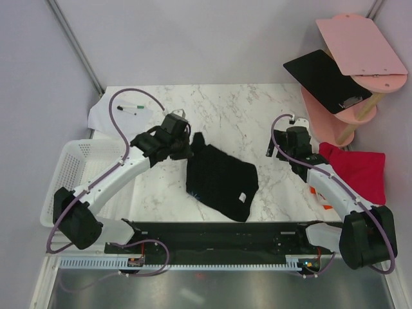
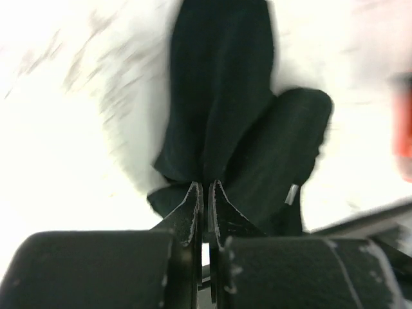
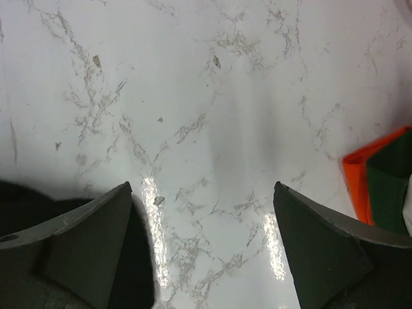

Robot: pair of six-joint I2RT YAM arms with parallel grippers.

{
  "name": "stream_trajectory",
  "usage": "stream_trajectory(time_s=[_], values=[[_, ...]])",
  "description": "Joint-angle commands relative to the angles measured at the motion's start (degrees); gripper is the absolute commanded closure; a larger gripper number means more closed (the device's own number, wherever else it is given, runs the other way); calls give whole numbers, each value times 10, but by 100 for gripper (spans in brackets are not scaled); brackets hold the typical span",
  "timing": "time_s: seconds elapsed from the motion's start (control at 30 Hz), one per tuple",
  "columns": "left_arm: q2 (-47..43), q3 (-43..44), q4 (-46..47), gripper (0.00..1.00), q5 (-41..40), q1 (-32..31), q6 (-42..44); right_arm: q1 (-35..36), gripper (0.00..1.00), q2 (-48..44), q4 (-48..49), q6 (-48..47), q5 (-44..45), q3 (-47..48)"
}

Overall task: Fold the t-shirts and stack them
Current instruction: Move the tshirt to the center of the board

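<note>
Pinching the far corner of the black shirt [image 1: 222,181] in the left gripper [image 1: 191,145], with fingers [image 2: 193,206] pressed together on a thin bite of cloth. Leaves the rest rumpled and partly doubled over in the middle of the table [image 1: 251,109], close to the front edge, label showing. Nothing in the right gripper [image 1: 283,140]: well apart from that shirt, over bare marble, with fingers [image 3: 84,244] spread wide. Off to the right, by that arm: the red shirt [image 1: 360,172], plus the orange [image 3: 355,180] and green [image 3: 389,187] ones lying together.

Risks from here:
- Could lose the corner, with so small a pinch and the drag of the whole shirt against the marble.
- Could bunch the cloth instead of spreading it, if pulled from one corner alone with no second hold on the opposite side.
- Could pull the near hem over the front edge, given how close it lies.
- Could sweep the paper [image 1: 122,116] and marker [image 1: 132,108] if dragged far to the back left.
- Could disturb the folded shirts if the right gripper swings wide on its way in
</note>
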Motion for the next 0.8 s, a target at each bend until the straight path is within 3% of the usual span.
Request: stream_trajectory(time_s=[0.0,0.3,0.43,0.47,0.5,0.53,0.63,0.77], values=[[13,-54,2,98,-114,35,-79,-2,2,-17,5,24,-50,-12],[152,33,-22,98,-102,120,-70,-1,3,-16,57,73,-234,-67],[204,64,-29,94,-73,148,-64,1,10,-5,118,120,-300,-107],[213,69,-29,84,-59,153,-56,8,10,6,142,127,-309,-111],[221,73,-31,59,-54,154,-48,14,10,13,151,132,-315,-113],[226,72,-31,1,-50,154,-40,20,9,19,159,140,-318,-114],[215,56,-31,0,-56,154,-32,54,3,27,174,150,-310,-115],[168,34,-31,0,-64,155,-22,98,4,57,193,171,-292,-116]])
